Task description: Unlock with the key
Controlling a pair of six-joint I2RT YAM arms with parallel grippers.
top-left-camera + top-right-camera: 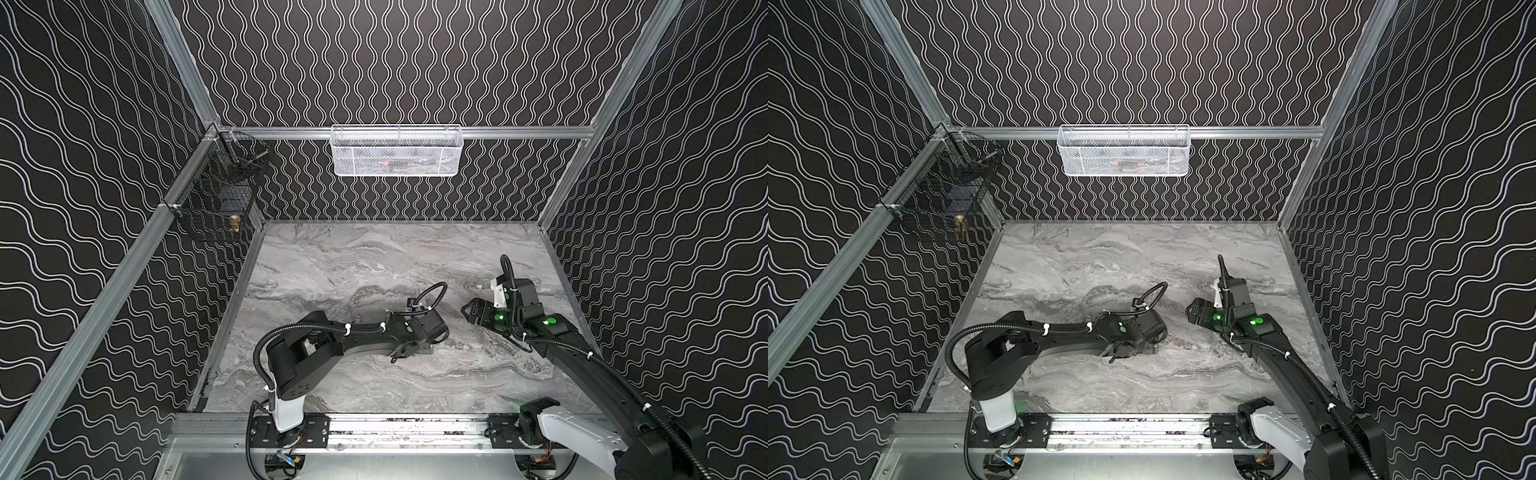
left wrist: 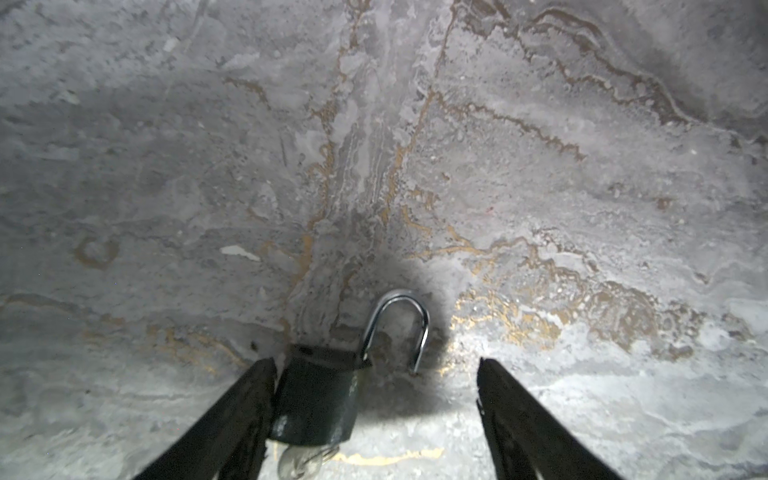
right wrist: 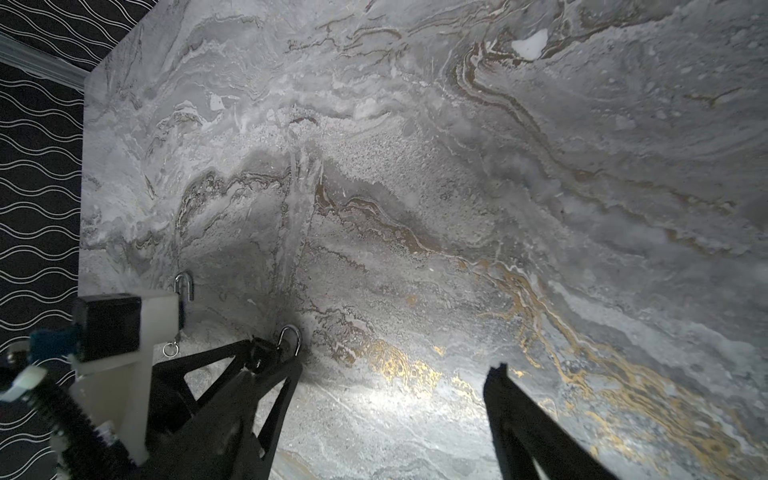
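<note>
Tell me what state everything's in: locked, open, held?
padlock, unlocked, shackle open, lying on the table
key, apparently in the padlock's base; blurred
left gripper, open, not gripping the padlock
right gripper, open, empty
white basket, hanging, contents unclear

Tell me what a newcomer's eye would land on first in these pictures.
The dark padlock lies on the marbled table, its steel shackle sprung open, beside one finger of the wide-open left claw. Next come the black left arm and right arm, stretched low over the table, and the white mesh basket hanging on the back wall.
</note>
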